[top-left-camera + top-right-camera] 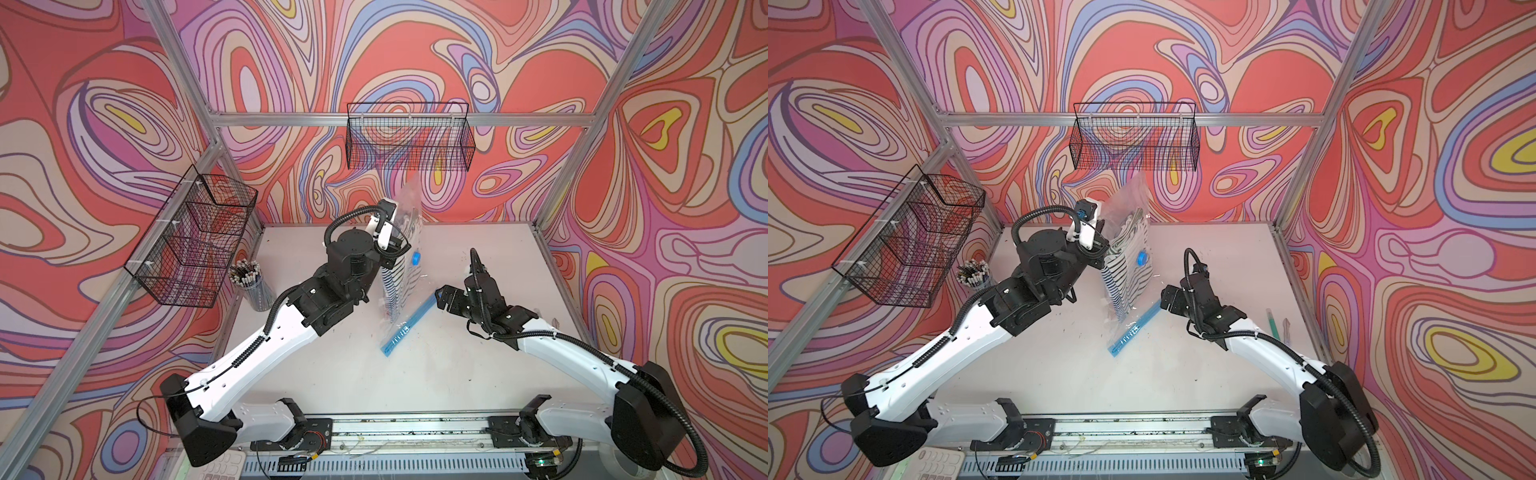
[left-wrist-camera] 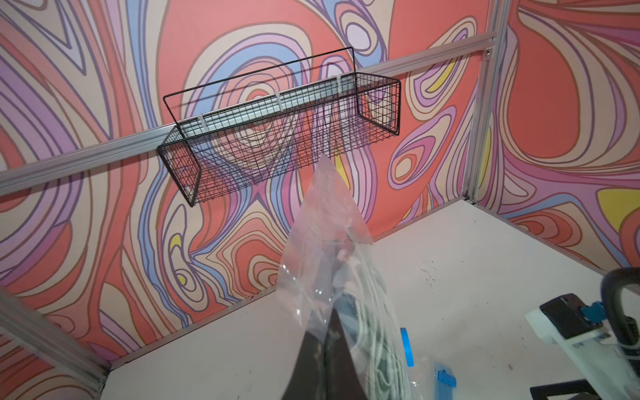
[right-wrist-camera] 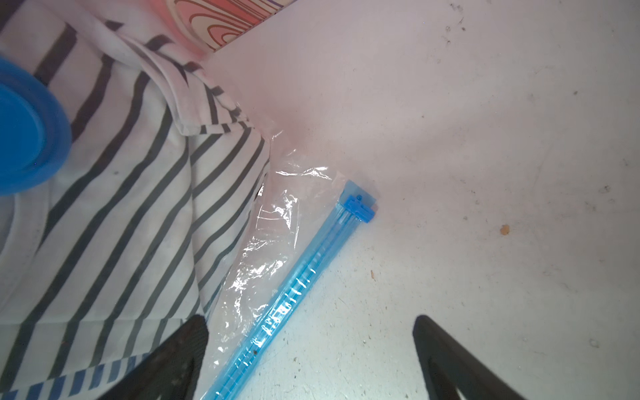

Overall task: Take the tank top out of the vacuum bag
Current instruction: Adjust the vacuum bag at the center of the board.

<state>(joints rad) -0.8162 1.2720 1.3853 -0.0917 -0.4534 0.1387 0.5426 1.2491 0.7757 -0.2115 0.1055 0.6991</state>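
The clear vacuum bag (image 1: 409,208) (image 1: 1127,199) hangs upright over the table, with my left gripper (image 1: 392,253) (image 2: 334,311) shut on its plastic. The striped tank top (image 1: 392,291) (image 1: 1125,282) (image 3: 121,207) is inside it, bunched behind the round blue valve cap (image 1: 415,258) (image 3: 24,131). The bag's light-blue zip strip (image 1: 405,328) (image 3: 311,266) lies on the table (image 1: 457,374), its blue slider (image 3: 360,207) at the far end. My right gripper (image 1: 442,297) (image 3: 308,322) is open and empty, low beside that end of the strip, its fingers clear of the bag.
A black wire basket (image 1: 409,137) hangs on the back wall just above the bag's top corner. Another wire basket (image 1: 195,237) is on the left wall, a cup of pencils (image 1: 249,282) below it. Green pens (image 1: 1273,322) lie at the table's right edge.
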